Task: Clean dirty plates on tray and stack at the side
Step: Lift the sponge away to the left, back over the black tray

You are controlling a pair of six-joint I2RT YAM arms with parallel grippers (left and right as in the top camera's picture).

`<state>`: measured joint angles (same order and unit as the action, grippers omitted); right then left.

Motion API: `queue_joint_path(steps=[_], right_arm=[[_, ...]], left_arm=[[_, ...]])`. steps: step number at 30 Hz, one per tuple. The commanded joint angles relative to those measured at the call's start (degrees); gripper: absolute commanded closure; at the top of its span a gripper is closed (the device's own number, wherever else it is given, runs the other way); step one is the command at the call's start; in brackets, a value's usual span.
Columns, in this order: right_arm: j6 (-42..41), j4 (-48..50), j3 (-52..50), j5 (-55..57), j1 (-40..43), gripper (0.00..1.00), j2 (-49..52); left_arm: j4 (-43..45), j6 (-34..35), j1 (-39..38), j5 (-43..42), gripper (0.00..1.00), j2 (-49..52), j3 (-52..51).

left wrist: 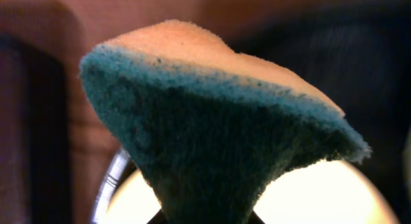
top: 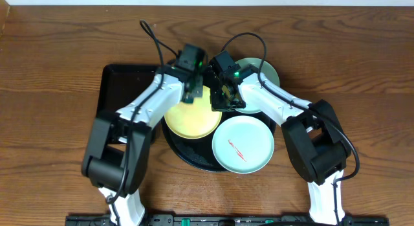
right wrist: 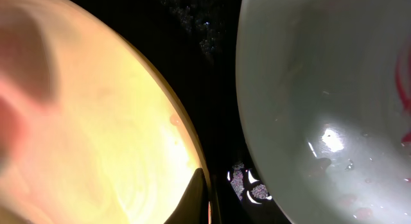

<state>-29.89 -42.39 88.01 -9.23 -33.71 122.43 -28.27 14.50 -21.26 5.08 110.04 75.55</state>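
Green sponge [left wrist: 218, 153]: gripped by left pincer [top: 192, 93], clear only from its wrist.
Right pincer [right wrist: 201, 197]: closed, between yellow plate [right wrist: 83, 121] and mint plate [right wrist: 321, 89].

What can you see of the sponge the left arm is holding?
The sponge has two layers: a fuzzy, dark teal scouring face and a pale orange foam back. The left gripper has its jaws shut on the sponge's lower end, pinching it narrow, so it flares wide toward the free edge. It sits over the pale yellow plate on the round black tray. Whether it touches the plate cannot be told.
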Motion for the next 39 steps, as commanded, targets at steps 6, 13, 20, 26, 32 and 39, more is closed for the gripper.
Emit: queue_joint_path(steps=[6,13,20,26,32,39], right_arm=[[0.4,1.9,0.0,2.1,-0.9,0.99,0.7],[0.4,4.2,0.0,3.2,-1.0,0.94,2.2],[0.4,6.7,0.0,-1.0,-1.4,0.85,6.4],[0.9,6.1,0.2,-4.0,-0.8,0.99,4.3],[5.0,6.0,0.3,-1.7,-0.8,0.99,-1.6],[8.4,6.0,1.2,11.5,-1.9,0.99,-9.7]], left_arm=[[-3.9,1.2,9.2,1.0,0.93,-11.0,4.2],[-10.6,1.2,13.5,0.7,0.93,-17.4,4.2],[-12.9,0.9,15.4,0.8,0.92,-18.2,4.1],[-15.5,2.4,19.1,0.7,0.92,-18.2,4.1],[-16.3,4.7,24.9,0.7,0.92,-18.2,4.1],[-16.3,4.7,27.7,0.7,0.92,-18.2,4.1]])
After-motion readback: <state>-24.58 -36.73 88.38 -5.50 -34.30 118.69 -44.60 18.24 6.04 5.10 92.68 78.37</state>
